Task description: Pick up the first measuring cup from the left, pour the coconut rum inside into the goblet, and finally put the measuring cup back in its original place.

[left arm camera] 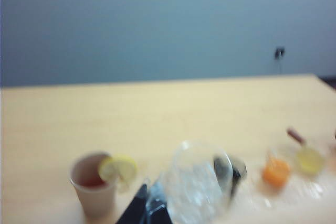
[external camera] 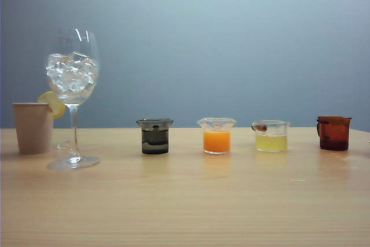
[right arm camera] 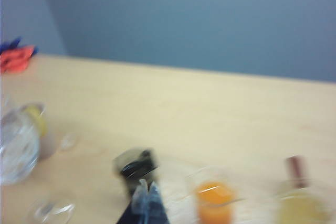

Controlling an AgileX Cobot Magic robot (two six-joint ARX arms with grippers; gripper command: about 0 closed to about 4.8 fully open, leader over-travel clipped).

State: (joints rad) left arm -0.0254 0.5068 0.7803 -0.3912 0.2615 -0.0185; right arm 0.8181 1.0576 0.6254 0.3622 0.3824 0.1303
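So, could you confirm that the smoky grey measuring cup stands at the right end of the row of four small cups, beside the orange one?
Not quite: the smoky grey measuring cup stands at the left end of the row, nearest the goblet, still beside the orange cup. The amber-brown cup holds the right end. The exterior view shows this.

Goblet (external camera: 72, 93) left of measuring cup (external camera: 155, 136), both on table (external camera: 185, 201)

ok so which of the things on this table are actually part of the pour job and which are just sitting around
Part of the job:
- smoky grey measuring cup, with the rum in it
- goblet with ice
- right gripper, shut, high above the table
- left gripper, near the goblet

Just sitting there:
- paper cup
- orange cup
- yellow cup
- brown cup
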